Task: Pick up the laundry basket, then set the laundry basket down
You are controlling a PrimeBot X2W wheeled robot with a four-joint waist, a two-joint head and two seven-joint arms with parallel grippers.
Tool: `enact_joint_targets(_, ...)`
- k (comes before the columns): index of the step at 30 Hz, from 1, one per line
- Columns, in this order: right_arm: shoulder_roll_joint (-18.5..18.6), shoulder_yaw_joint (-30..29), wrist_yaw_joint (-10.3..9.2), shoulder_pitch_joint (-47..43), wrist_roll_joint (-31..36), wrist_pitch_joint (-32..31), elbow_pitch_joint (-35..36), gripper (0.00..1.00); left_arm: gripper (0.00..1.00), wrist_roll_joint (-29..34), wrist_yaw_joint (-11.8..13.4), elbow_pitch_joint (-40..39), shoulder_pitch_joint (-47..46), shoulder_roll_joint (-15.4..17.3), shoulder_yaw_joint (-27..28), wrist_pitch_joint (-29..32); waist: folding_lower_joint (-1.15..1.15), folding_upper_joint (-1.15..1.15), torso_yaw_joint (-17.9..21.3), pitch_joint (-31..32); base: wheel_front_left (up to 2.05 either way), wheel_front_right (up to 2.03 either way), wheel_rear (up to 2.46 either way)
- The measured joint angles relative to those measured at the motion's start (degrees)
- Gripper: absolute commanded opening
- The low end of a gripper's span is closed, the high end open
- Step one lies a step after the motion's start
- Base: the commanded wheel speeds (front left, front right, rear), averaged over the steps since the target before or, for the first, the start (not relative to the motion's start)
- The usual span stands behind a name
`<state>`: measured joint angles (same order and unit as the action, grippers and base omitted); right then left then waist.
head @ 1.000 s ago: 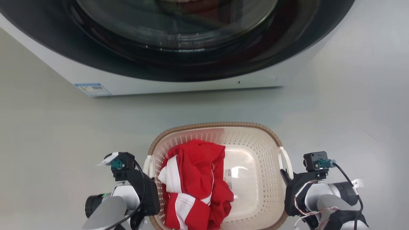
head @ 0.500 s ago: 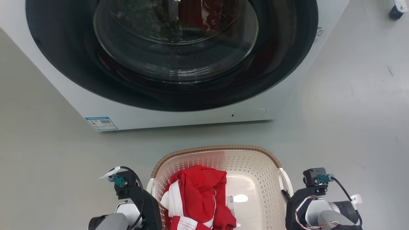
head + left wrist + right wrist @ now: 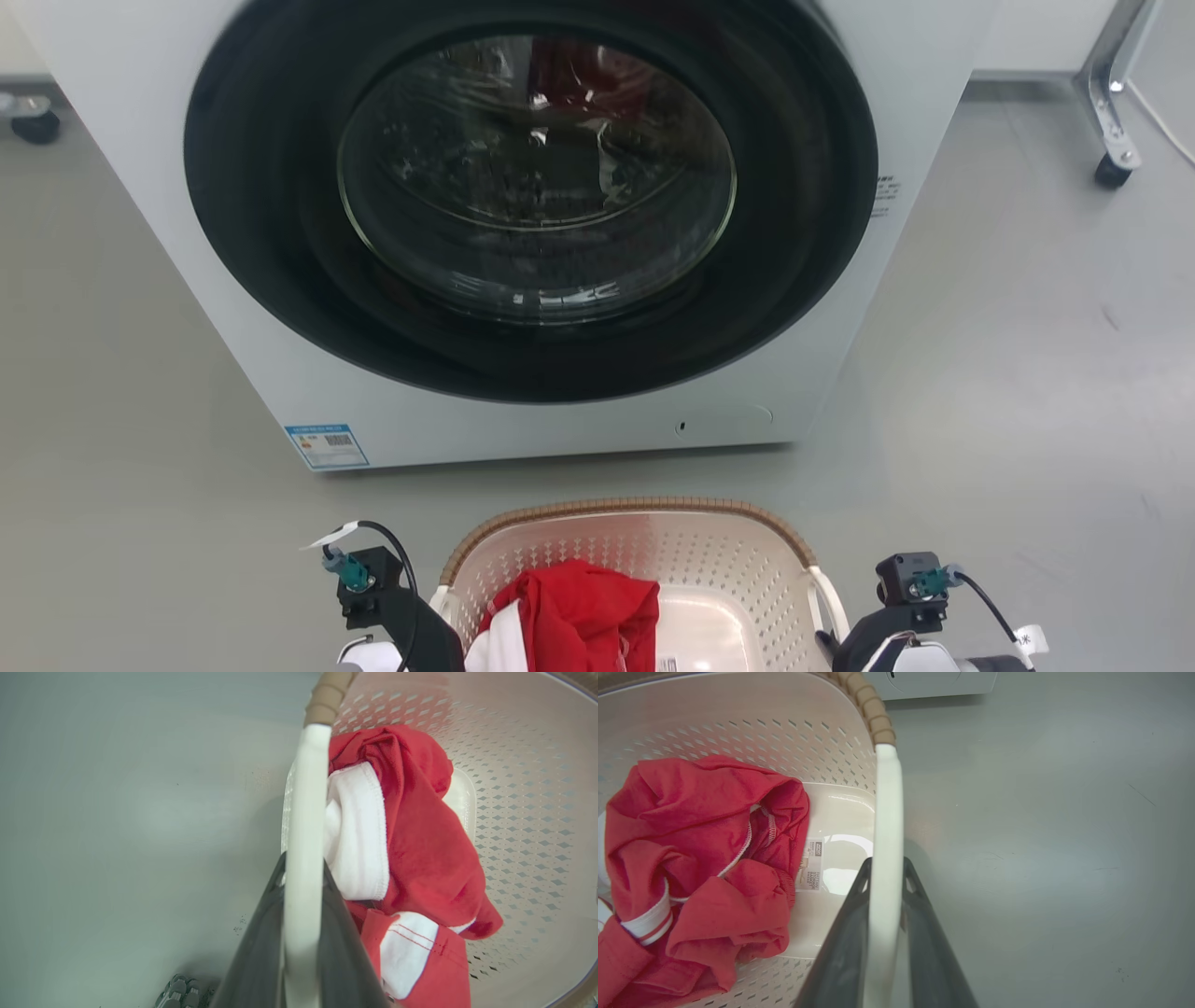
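Observation:
The laundry basket (image 3: 621, 510), cream-white with perforated sides and a brown woven rim, sits low in the head view and holds a red and white garment (image 3: 581, 614). In the left wrist view my left gripper (image 3: 302, 864) is shut on the basket's white side handle (image 3: 306, 788), one dark finger on each side of it. In the right wrist view my right gripper (image 3: 886, 863) is shut the same way on the other white handle (image 3: 888, 802). A small label (image 3: 810, 865) lies on the basket floor beside the garment (image 3: 691, 835). The basket is off the floor.
A white washing machine (image 3: 140, 140) with a round dark glass door (image 3: 537, 177), shut, stands just beyond the basket. A metal leg with a caster (image 3: 1109, 168) is at the far right, another caster (image 3: 33, 121) at the far left. Grey floor lies on both sides.
The whole head picture has slid downward, so the camera has moved; the washing machine door now shows almost in full. Both grippers stay shut on the basket handles.

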<state>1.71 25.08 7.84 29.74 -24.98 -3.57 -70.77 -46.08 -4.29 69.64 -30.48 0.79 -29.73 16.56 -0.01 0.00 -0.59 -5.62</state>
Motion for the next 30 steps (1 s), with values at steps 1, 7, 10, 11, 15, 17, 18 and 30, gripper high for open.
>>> enact_joint_targets(1, 0.0, 0.4, 0.00, -0.4, -0.3, -0.5, 0.2, 0.00, 0.00, -0.3, 0.3, 0.0, 0.3, 0.1, -0.2, 0.3, 0.00, 0.00, -0.1, 0.6, 0.00, 0.00, 0.00)
enact_joint_targets(7, 0.2, 1.9, -0.02, -1.5, -2.1, -2.4, 1.4, 0.00, 0.00, -1.1, 0.8, 0.0, 0.5, 0.3, -1.0, 2.1, 0.00, 0.00, -0.4, 3.9, 0.00, 0.00, 0.00)
enact_joint_targets(10, 0.2, 2.7, -0.02, -1.6, -3.3, -3.4, 1.6, 0.00, 0.00, -1.4, 1.0, 0.1, 0.5, 0.4, -1.3, 2.7, 0.00, 0.00, -0.6, 5.1, 0.00, 0.00, 0.00)
enact_joint_targets(11, 0.2, 2.9, -0.02, -1.8, -3.6, -3.7, 1.5, 0.00, 0.00, -1.7, 1.1, 0.0, 0.6, 0.5, -1.5, 3.1, 0.00, 0.00, -0.7, 5.4, 0.00, 0.00, 0.00)
enact_joint_targets(15, 0.3, 3.6, -0.02, -2.5, -4.5, -5.5, 1.5, 0.00, 0.00, -3.2, 1.3, 0.1, 1.6, 0.5, -2.0, 3.8, 0.00, 0.00, -0.8, 6.5, 0.00, 0.00, 0.00)
enact_joint_targets(17, 0.3, 3.8, -0.02, -2.5, -4.9, -6.0, 1.5, 0.00, 0.00, -3.8, 1.6, 0.1, 2.2, 0.5, -2.1, 4.3, 0.00, 0.00, -0.8, 6.9, 0.00, 0.00, 0.00)
enact_joint_targets(18, 0.3, 4.1, -0.02, -2.5, -5.1, -6.3, 1.6, 0.00, 0.00, -4.0, 1.8, 0.0, 2.4, 0.5, -2.2, 4.3, 0.00, 0.00, -0.8, 7.0, 0.00, 0.00, 0.00)
enact_joint_targets(30, 0.5, 5.7, -0.03, -3.5, -7.8, -8.5, 1.8, 0.00, 0.00, -6.3, 2.8, -0.3, 2.9, 0.7, -3.9, 5.5, 0.01, 0.01, -0.4, 7.5, 0.00, 0.00, 0.00)
